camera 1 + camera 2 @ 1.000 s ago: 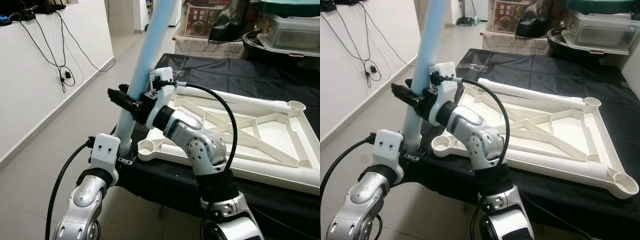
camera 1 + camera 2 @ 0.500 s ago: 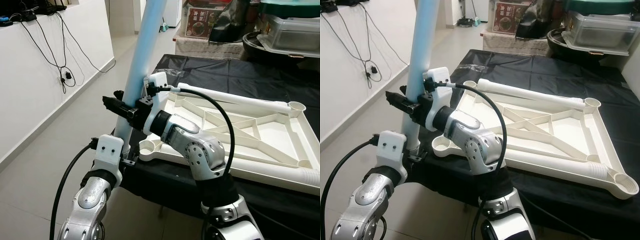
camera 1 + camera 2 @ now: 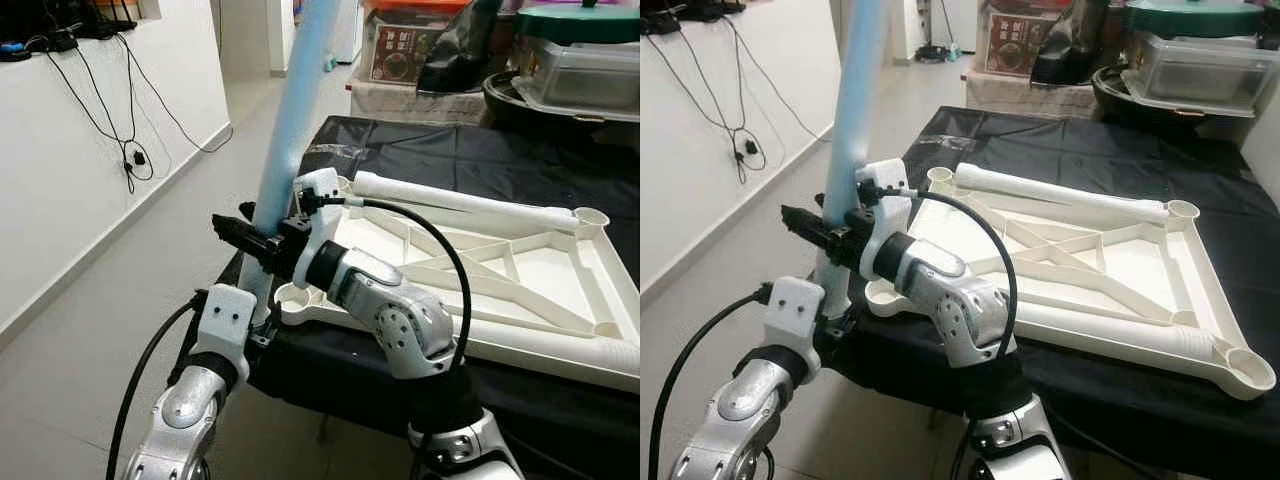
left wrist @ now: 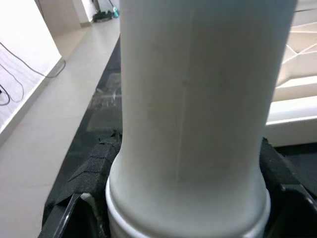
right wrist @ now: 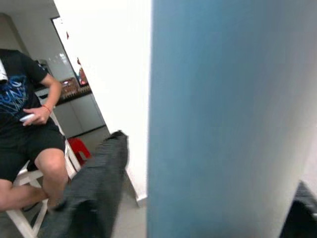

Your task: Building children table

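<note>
- Left hand (image 4: 188,218) and right hand (image 3: 250,235) both grip the upright pale-blue table leg (image 3: 295,120).
- White upturned table frame (image 3: 1090,270) lies on the black tabletop (image 3: 1060,140).

blue tube (image 5: 223,124) between tool fingers (image 5: 91,198) | seated person (image 5: 25,124) behind

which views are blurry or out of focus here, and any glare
Left and right eye views: sharp, evenly lit, no strong glare. Left wrist view: the pale blue table leg is so close it looks soft. Right wrist view: leg and black pincer finger blurred; the seated person behind is clearer.
</note>
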You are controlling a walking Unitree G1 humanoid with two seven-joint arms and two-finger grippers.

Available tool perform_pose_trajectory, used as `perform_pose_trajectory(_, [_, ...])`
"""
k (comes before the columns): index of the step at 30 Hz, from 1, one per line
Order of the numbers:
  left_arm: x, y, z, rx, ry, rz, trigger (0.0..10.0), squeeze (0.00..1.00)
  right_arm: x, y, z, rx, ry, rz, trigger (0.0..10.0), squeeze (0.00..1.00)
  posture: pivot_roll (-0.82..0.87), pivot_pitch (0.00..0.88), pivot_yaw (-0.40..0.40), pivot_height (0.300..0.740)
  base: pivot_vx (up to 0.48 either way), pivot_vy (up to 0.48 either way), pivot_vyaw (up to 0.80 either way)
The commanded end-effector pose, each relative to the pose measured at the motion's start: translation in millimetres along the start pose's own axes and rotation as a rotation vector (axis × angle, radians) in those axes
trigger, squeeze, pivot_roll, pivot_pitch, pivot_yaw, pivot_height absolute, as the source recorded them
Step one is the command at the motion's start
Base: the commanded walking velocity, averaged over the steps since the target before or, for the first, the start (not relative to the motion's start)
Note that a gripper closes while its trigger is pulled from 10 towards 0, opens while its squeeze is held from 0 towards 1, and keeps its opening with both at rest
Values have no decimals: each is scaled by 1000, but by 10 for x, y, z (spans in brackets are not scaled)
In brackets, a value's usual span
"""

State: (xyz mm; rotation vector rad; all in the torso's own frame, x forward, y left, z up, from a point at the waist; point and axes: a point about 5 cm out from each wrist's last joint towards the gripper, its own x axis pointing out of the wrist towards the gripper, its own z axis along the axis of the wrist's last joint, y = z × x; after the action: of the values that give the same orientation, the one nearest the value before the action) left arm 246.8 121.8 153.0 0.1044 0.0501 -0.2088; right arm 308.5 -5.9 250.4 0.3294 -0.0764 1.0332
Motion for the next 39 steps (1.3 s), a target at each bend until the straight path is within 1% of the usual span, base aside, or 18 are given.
perform_pose_trajectory(1, [-39, -5, -30, -25, 21, -4, 10000, 0, -7, -1, -57, 26, -14, 12, 10000, 1000, 106, 2, 12, 740, 0, 0, 0])
perform_pose_trajectory(2, [-39, -5, -30, -25, 21, -4, 10000, 0, -7, -1, -57, 26, -14, 12, 10000, 1000, 106, 2, 12, 740, 0, 0, 0])
perform_pose_trajectory(3, [-115, -16, -72, -64, 44, -39, 10000, 0, -50, -110, -36, 35, -16, 20, 10000, 0, 106, 2, 12, 740, 0, 0, 0])
perform_pose_trajectory(7, [-173, -30, -101, -88, 56, -69, 10000, 0, -92, -178, -24, 50, -13, 47, 10000, 0, 113, 0, 16, 740, 0, 0, 0])
perform_pose_trajectory(8, [-211, -49, -121, -105, 66, -95, 10000, 0, -131, -211, -18, 85, -5, 91, 10000, 0, 113, 0, 15, 740, 0, 0, 0])
perform_pose_trajectory(9, [-251, -77, -138, -140, 78, -127, 10000, 0, -171, -236, -9, 108, -1, 140, 10000, 0, 114, 0, 16, 740, 0, 0, 0])
perform_pose_trajectory(10, [-251, -77, -138, -140, 78, -127, 10000, 0, -171, -236, -9, 108, -1, 140, 10000, 0, 114, 0, 16, 740, 0, 0, 0])
perform_pose_trajectory(12, [-318, -143, -148, -206, 95, -198, 10000, 0, -231, -250, -4, 138, 11, 239, 10000, 0, 114, 0, 16, 740, 0, 0, 0])
perform_pose_trajectory(14, [-318, -143, -148, -206, 95, -198, 10000, 0, -231, -250, -4, 138, 11, 239, 10000, 0, 114, 0, 16, 740, 0, 0, 0])
perform_pose_trajectory(15, [-365, -197, -143, -226, 100, -251, 10000, 0, -257, -252, -10, 139, 23, 283, 10000, 0, 114, 0, 15, 740, 0, 0, 0])
perform_pose_trajectory(17, [-482, -301, -143, -280, 117, -365, 10000, 0, -331, -220, -15, 179, 58, 416, 10000, 0, 119, 0, 15, 740, 0, 0, 0])
perform_pose_trajectory(18, [-523, -332, -144, -302, 123, -401, 10000, 0, -359, -208, -17, 191, 71, 458, 10000, 0, 118, 0, 15, 740, 0, 0, 0])
perform_pose_trajectory(21, [-607, -363, -124, -350, 130, -470, 10000, 0, -420, -181, -40, 200, 116, 558, 10000, 0, 119, 0, 14, 740, 0, 0, 0])
perform_pose_trajectory(22, [-607, -363, -124, -350, 130, -470, 10000, 0, -420, -181, -40, 200, 116, 558, 10000, 0, 119, 0, 14, 740, 0, 0, 0])
perform_pose_trajectory(23, [-660, -373, -95, -396, 130, -519, 10000, 0, -470, -152, -94, 172, 177, 628, 10000, 0, 120, 0, 14, 740, 0, 0, 0])
perform_pose_trajectory(28, [-699, -385, -97, -420, 139, -546, 10000, 0, -486, -135, -119, 171, 196, 665, 10000, 0, 120, 0, 16, 740, 0, 0, 0])
perform_pose_trajectory(31, [-738, -397, -117, -424, 159, -565, 10000, 0, -509, -129, -168, 158, 240, 692, 10000, 0, 115, 8, 12, 740, 0, 0, 0])
perform_pose_trajectory(39, [-762, -392, -128, -433, 178, -581, 10000, 0, -534, -137, -206, 161, 274, 705, 10000, 0, 114, 16, 10, 740, 0, 0, 0])
